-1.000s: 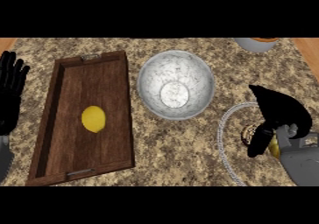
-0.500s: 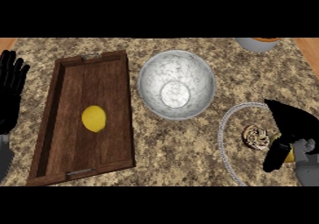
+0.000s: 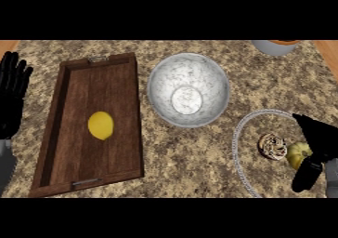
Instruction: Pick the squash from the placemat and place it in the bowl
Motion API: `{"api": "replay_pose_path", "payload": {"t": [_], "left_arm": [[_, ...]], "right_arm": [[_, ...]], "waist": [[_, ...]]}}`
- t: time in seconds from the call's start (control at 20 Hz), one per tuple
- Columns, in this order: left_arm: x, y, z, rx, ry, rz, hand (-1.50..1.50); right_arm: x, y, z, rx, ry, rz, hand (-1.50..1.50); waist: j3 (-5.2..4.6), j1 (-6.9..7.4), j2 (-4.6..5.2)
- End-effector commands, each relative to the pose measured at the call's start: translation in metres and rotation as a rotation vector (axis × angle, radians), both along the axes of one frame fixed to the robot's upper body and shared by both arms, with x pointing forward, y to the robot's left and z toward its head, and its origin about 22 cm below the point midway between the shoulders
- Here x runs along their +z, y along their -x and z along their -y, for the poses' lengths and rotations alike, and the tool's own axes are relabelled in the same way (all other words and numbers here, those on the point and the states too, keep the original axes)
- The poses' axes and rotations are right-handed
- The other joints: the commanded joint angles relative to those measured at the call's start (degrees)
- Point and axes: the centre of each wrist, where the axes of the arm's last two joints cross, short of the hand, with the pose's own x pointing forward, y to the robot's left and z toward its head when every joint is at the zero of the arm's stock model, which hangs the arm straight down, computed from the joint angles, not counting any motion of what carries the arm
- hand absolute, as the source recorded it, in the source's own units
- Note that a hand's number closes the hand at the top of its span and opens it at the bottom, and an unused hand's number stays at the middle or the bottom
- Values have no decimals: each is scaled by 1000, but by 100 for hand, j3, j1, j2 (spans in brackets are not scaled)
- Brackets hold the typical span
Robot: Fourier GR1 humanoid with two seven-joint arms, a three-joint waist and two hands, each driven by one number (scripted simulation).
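**Squash partly hidden under the right hand**

Where the right hand (image 3: 321, 144) comes in at the lower right corner, it covers part of the yellow squash (image 3: 295, 155), but more than half shows beside the palm. Its thumb hangs down below the squash and its fingers are bent over it; I cannot tell whether they touch it. The squash lies on a round placemat (image 3: 242, 139) with a pale rim, cut off by the bottom edge, next to a small brown speckled item (image 3: 272, 145) too unclear to name.

The marbled grey bowl (image 3: 188, 89) stands apart, up and left of the placemat. A wooden tray (image 3: 75, 135) holds 1 lemon (image 3: 100, 125). The left hand (image 3: 11, 95) rests at the left edge, fingers straight and slightly spread. A cup (image 3: 275, 46) is cropped at the top. Everything sits on a speckled granite counter (image 3: 192, 158).
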Motion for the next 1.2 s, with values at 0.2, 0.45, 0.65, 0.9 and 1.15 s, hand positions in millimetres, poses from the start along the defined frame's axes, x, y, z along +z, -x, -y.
{"api": "replay_pose_path", "payload": {"t": [0.2, 0.45, 0.65, 0.9, 1.15], "left_arm": [[0, 13, -6, -16, 5, -9, 0], [3, 3, 9, 1, 6, 2, 0], [-9, 12, 1, -11, -6, -7, 0], [4, -9, 6, -22, 11, -12, 0], [-2, 4, -18, -9, 4, 4, 0]], "right_arm": [[-22, -12, 5, -69, 63, -50, -150], [-26, -6, 31, -92, 66, -66, -150], [-38, -6, -13, -90, 68, -88, -150], [-45, -15, 15, -119, 83, -111, -150], [-69, -9, 36, -162, 79, -122, -150]], "waist": [[4, 65, 6], [4, 30, 7], [2, 46, 5], [3, 33, 13], [4, 50, 14]]}}
